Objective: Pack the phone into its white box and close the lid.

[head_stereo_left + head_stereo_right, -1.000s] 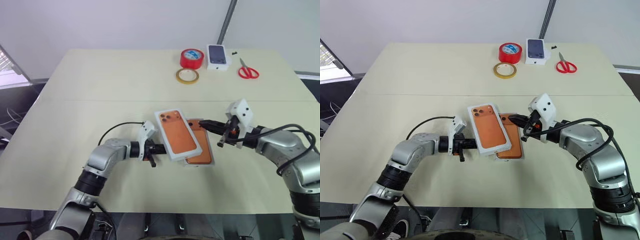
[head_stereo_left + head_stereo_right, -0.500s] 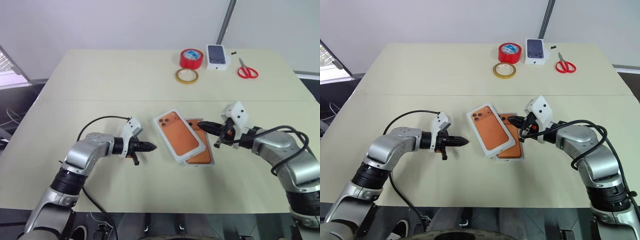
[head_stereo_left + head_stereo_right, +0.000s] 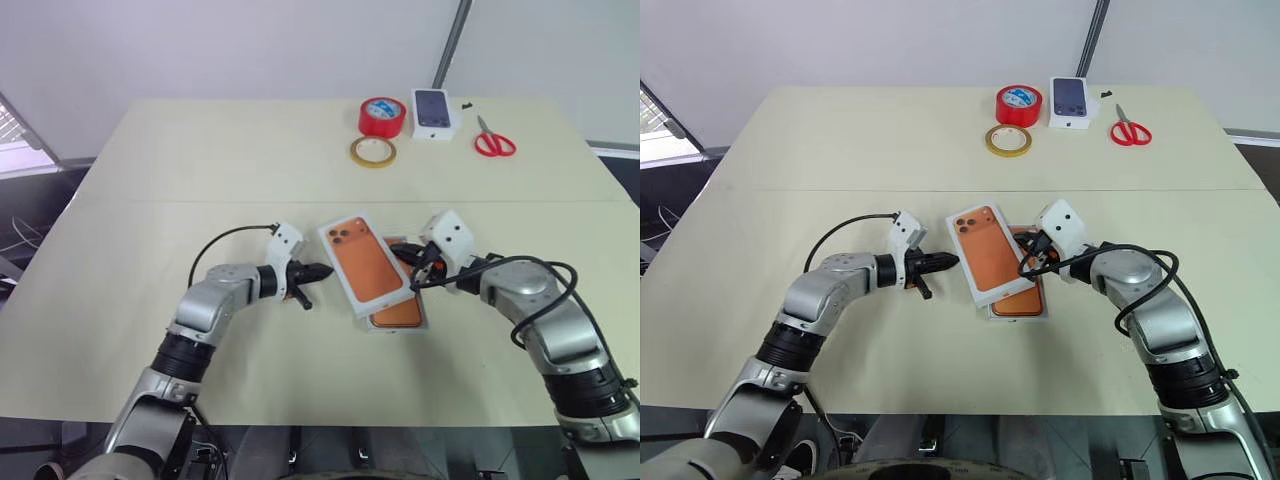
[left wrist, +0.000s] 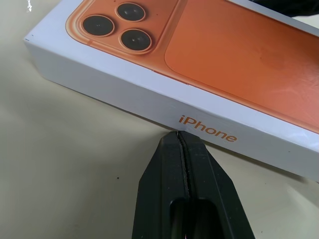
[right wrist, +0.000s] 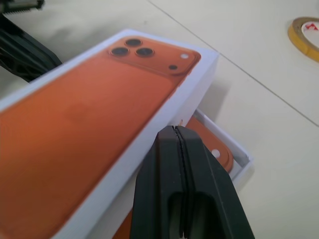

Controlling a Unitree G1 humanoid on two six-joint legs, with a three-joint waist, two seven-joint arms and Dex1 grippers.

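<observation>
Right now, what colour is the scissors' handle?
Red; the scissors show best in the left eye view.

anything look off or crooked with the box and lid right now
Yes: the lid lies askew over the white box, turned at an angle and shifted off it, so the phone shows uncovered beside it. Both grippers' jaws are shut, tips at the lid's sides.

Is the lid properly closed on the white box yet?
No. The lid sits skewed across the white box, leaving the phone exposed.
</observation>
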